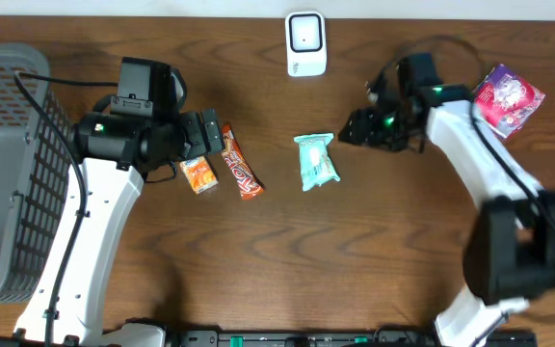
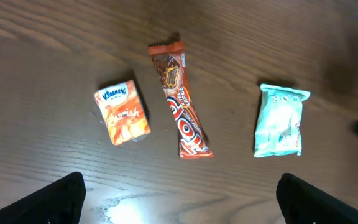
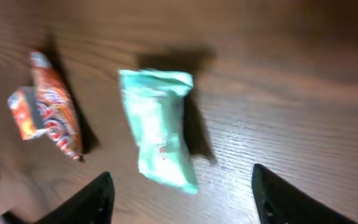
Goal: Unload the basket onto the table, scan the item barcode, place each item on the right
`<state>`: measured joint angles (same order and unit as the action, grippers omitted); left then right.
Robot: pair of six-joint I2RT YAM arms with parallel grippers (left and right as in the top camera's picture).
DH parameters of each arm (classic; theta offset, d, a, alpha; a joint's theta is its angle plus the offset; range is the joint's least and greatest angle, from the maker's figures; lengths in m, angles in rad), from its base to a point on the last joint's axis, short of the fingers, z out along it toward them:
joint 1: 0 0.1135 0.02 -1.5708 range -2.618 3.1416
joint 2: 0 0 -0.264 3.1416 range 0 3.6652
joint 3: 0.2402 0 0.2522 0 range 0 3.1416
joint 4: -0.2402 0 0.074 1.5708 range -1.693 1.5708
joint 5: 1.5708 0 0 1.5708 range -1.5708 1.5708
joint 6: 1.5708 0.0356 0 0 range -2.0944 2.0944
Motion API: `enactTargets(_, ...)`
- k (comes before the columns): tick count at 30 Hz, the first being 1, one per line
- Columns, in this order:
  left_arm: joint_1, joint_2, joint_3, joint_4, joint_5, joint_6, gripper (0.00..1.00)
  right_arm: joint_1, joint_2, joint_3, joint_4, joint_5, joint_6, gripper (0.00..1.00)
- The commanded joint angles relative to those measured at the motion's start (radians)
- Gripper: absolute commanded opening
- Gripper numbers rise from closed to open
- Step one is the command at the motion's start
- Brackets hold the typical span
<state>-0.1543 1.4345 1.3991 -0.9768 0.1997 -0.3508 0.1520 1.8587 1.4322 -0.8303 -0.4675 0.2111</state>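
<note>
— While I watch, how many items?
— Four on the bench (image 1: 374,260): one teal packet (image 1: 316,161) below the scanner (image 1: 305,43), one bar (image 1: 242,169), one tissue pack (image 1: 198,174), one pink pack (image 1: 509,96) far right. Left hand (image 2: 179,193), right hand (image 3: 180,196) both wide, empty; right wrist view blurs.

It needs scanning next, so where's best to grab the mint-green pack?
I'd pinch the mint-green pack across its narrow middle, coming straight down from above. It lies flat, with bare table along both long edges for the jaws.

Mint-green packet (image 1: 316,162) lies flat near white scanner (image 1: 305,43).
</note>
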Motion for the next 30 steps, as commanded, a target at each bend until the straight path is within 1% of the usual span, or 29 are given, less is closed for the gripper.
enactTargets(1, 0.002, 0.003, 0.006, -0.003, -0.007, 0.006, 0.98, 0.027, -0.103, 0.025, -0.01, 0.102, -0.023, 0.67)
enactTargets(3, 0.002, 0.003, 0.006, -0.003, -0.007, 0.006, 0.98, 0.064, -0.13, 0.025, -0.01, 0.108, -0.073, 0.67)
enactTargets(6, 0.002, 0.003, 0.006, -0.003, -0.007, 0.006, 0.98, 0.117, -0.126, 0.024, -0.011, 0.179, -0.072, 0.66)
enactTargets(8, 0.002, 0.003, 0.006, -0.003, -0.007, 0.006, 0.98, 0.147, -0.111, 0.024, -0.011, 0.224, -0.066, 0.7)
enactTargets(9, 0.002, 0.003, 0.006, -0.003, -0.007, 0.006, 0.98, 0.158, -0.102, 0.024, -0.011, 0.243, -0.058, 0.75)
enactTargets(10, 0.002, 0.003, 0.006, -0.003, -0.007, 0.006, 0.98, 0.169, -0.084, 0.024, -0.012, 0.283, -0.021, 0.78)
enactTargets(13, 0.002, 0.003, 0.006, -0.003, -0.007, 0.006, 0.98, 0.168, -0.034, 0.024, -0.008, 0.297, 0.055, 0.78)
enactTargets(14, 0.002, 0.003, 0.006, -0.003, -0.007, 0.006, 0.98, 0.164, 0.002, 0.024, -0.008, 0.279, 0.081, 0.74)
enactTargets(15, 0.002, 0.003, 0.006, -0.003, -0.007, 0.006, 0.98, 0.163, 0.027, 0.024, -0.008, 0.246, 0.08, 0.73)
enactTargets(19, 0.002, 0.003, 0.006, -0.003, -0.007, 0.006, 0.98, 0.166, 0.111, 0.024, -0.027, 0.135, 0.077, 0.73)
enactTargets(22, 0.002, 0.003, 0.006, -0.003, -0.006, 0.006, 0.98, 0.177, 0.174, 0.024, -0.035, 0.053, 0.044, 0.71)
enactTargets(25, 0.002, 0.003, 0.006, -0.003, -0.007, 0.006, 0.98, 0.188, 0.218, 0.024, -0.024, 0.012, 0.042, 0.68)
enactTargets(26, 0.002, 0.003, 0.006, -0.003, -0.006, 0.006, 0.98, 0.19, 0.226, 0.024, -0.014, 0.014, 0.042, 0.66)
enactTargets(28, 0.002, 0.003, 0.006, -0.003, -0.007, 0.006, 0.98, 0.189, 0.235, 0.024, 0.007, 0.017, 0.042, 0.54)
enactTargets(30, 0.002, 0.003, 0.006, -0.003, -0.007, 0.006, 0.98, 0.187, 0.234, 0.025, 0.031, 0.026, 0.042, 0.35)
